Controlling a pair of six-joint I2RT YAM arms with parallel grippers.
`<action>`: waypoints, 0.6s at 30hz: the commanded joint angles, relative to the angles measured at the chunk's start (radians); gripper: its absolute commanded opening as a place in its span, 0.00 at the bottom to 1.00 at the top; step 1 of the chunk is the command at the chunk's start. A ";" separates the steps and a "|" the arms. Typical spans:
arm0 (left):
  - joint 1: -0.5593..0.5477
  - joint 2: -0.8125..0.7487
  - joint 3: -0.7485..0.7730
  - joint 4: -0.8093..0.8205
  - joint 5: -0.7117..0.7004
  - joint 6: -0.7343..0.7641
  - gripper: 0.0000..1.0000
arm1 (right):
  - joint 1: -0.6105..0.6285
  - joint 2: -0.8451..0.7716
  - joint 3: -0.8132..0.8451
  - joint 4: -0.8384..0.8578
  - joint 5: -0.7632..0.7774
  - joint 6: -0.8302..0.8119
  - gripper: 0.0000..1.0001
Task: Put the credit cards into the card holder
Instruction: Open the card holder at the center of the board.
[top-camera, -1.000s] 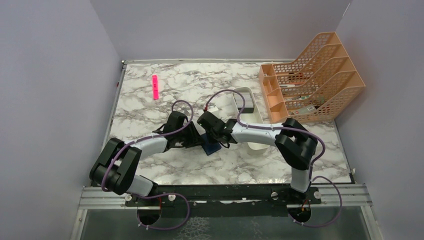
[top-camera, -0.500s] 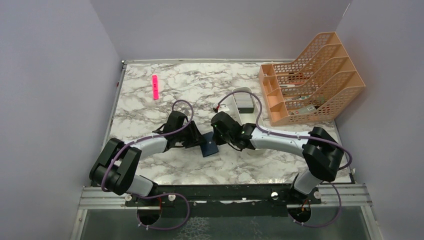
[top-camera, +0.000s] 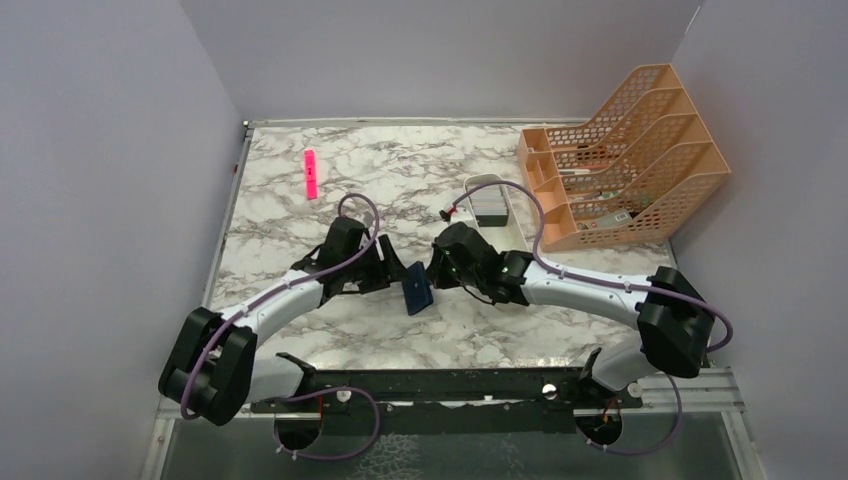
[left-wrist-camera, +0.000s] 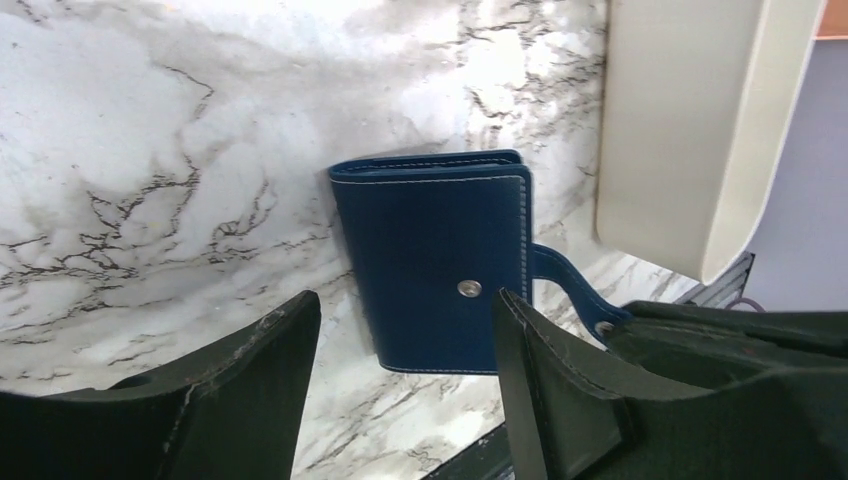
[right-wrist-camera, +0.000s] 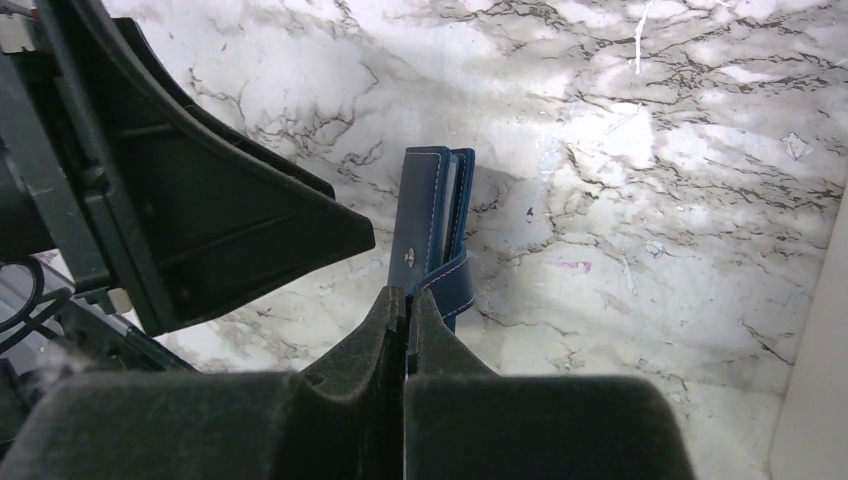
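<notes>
The navy card holder (top-camera: 417, 290) stands tilted on its edge on the marble table, between my two grippers. It is closed, and its snap dot (left-wrist-camera: 468, 288) faces the left wrist camera. My right gripper (right-wrist-camera: 407, 300) is shut on the card holder's strap (right-wrist-camera: 452, 290), which shows in the left wrist view (left-wrist-camera: 560, 278) running off to the right. My left gripper (left-wrist-camera: 403, 310) is open, both fingers on the left side of the card holder (left-wrist-camera: 440, 260), not touching it. The grey credit cards (top-camera: 490, 213) lie stacked in the white tray (top-camera: 483, 181).
The orange mesh file rack (top-camera: 620, 160) stands at the back right beside the tray. A pink marker (top-camera: 310, 173) lies at the back left. The tray's wall (left-wrist-camera: 690, 130) is just beyond the card holder in the left wrist view.
My right gripper has pulled to the right with the strap, and the card holder has risen from flat to tilted on its edge. My left arm has lifted slightly.
</notes>
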 joint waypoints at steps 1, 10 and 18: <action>0.002 -0.065 0.001 -0.005 0.043 0.014 0.68 | 0.001 -0.045 -0.020 0.059 -0.026 0.050 0.01; 0.002 -0.091 -0.025 0.078 0.139 0.002 0.74 | 0.002 -0.085 -0.052 0.106 -0.034 0.084 0.01; 0.002 -0.044 -0.032 0.037 0.091 0.026 0.72 | 0.002 -0.106 -0.071 0.099 -0.014 0.089 0.01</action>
